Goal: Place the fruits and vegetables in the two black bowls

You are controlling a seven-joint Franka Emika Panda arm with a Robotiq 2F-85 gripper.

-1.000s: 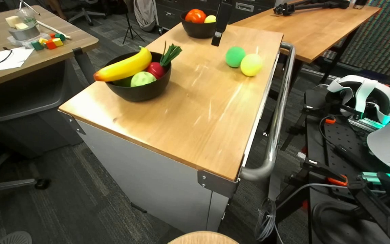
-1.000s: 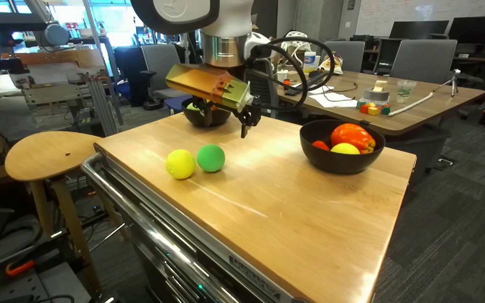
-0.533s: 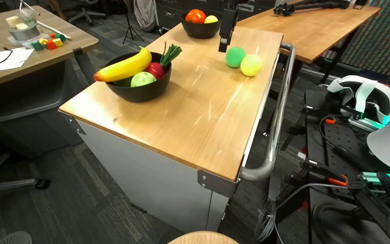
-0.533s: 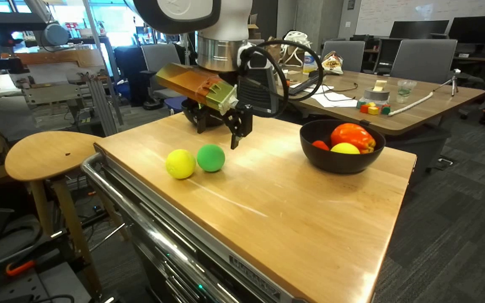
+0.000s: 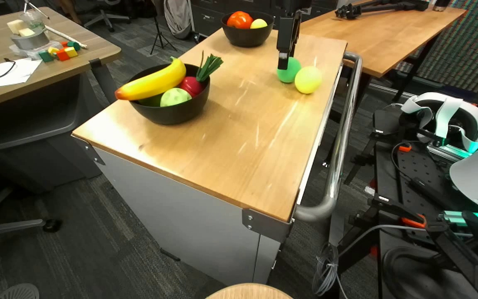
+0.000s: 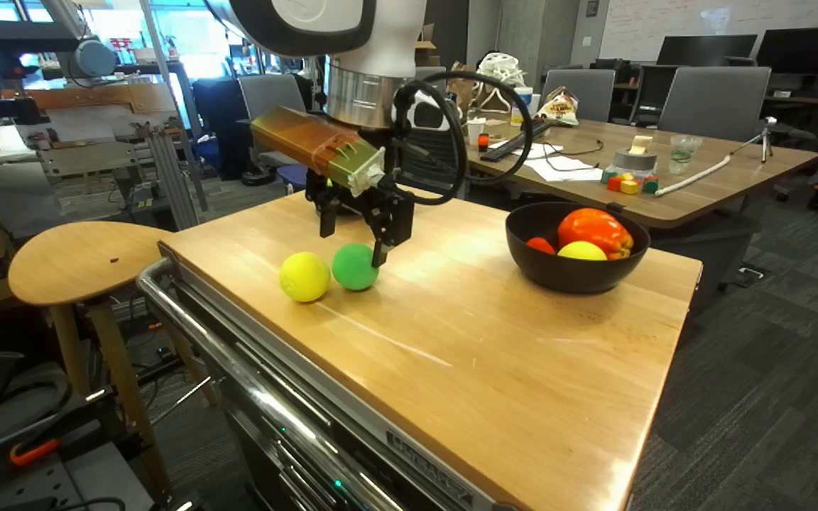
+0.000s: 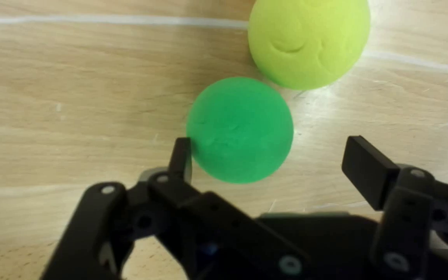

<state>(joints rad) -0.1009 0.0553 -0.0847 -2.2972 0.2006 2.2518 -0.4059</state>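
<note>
I judge only the green ball [image 7: 240, 130] and yellow ball [image 6: 304, 277] left, near the tabletop [image 5: 230, 158] edge with the handle [image 5: 344, 133]. Toward the opposite edge's corners, one black bowl [image 6: 571, 277] holds a bell pepper [image 6: 591, 231], a second bowl [image 5: 172, 115] a banana [image 5: 152, 84] and radish [image 5: 191, 86]. My gripper [image 7: 270, 157] hangs spread by the green ball; contact is unclear. A red piece [image 6: 540, 245] beside the bell pepper is mostly hidden.

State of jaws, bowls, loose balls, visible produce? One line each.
Jaws: open, holding nothing
Green ball: on wooden top
Yellow ball: on wooden top
Banana bowl: upright, loaded
Banana: in it, end jutting out
Radish: in it, leaves up
Pale green piece: in it
Pepper bowl: upright, loaded
Red pepper: in it
Yellow piece: in it
Small red piece: in it
</note>
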